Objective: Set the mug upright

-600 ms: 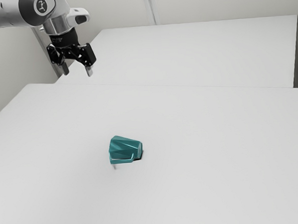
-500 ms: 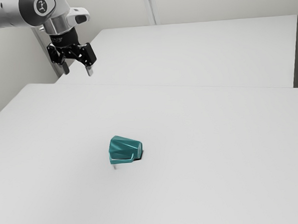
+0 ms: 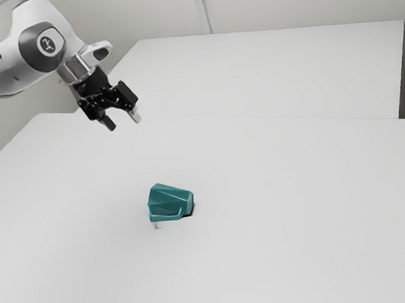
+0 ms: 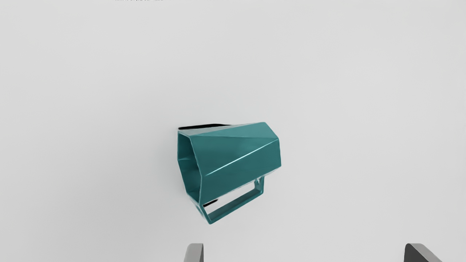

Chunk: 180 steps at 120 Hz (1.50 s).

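In the exterior view the mug (image 3: pixel 168 202) lies on its side on the surface (image 3: pixel 294 208), its long axis running mostly across that view, with the wide mouth toward the exterior view's left and the narrower base (image 3: pixel 189 203) toward the exterior view's right. The tool (image 3: pixel 123 123) hangs in the air above the surface, well apart from the mug and off to the exterior view's left of it, tilted so that its fingertips point down and partly toward the exterior view's right. It is spread open and has hold of nothing, so the mug lies below it and out ahead, and reaching it should call for both a descent and some travel toward the exterior view's right. In the wrist view the fingers (image 4: pixel 194 254) stand wide apart with only bare surface between them. The mug lies ahead of them, nearer in line with the finger on its mouth side than with the other, and its handle (image 4: pixel 236 206) is on the side facing the fingertips. Here its long axis runs at a modest slant to the line joining the two fingertips, closer to along it than across it. Closing at this angle would, I judge, squeeze roughly from mouth to base; a grip across the body would want a sizeable turn of the hand, with care that the handle does not foul a finger.
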Each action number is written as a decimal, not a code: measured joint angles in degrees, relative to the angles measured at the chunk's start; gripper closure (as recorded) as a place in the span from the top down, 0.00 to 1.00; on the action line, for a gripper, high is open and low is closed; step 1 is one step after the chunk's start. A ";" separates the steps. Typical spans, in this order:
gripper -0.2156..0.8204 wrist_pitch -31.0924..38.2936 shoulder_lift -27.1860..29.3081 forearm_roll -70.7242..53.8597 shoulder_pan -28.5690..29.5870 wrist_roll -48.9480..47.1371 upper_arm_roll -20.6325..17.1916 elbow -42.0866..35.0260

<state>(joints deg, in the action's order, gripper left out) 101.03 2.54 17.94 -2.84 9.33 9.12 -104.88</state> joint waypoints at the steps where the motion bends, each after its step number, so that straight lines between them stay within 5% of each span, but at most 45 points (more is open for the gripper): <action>1: 0.79 0.32 0.01 0.46 0.29 0.30 0.09 -0.35; 23: 0.79 6.54 -0.03 10.00 5.07 7.62 1.03 -6.58; 86: 0.79 15.71 -2.41 28.85 3.04 32.56 2.55 -20.17; 140: 0.79 17.52 -4.98 37.09 7.61 46.98 2.74 -26.55; 180: 0.79 13.56 -6.74 38.49 7.05 47.32 2.74 -26.89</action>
<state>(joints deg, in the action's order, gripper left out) 114.59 -4.20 56.42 4.20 56.65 11.86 -131.77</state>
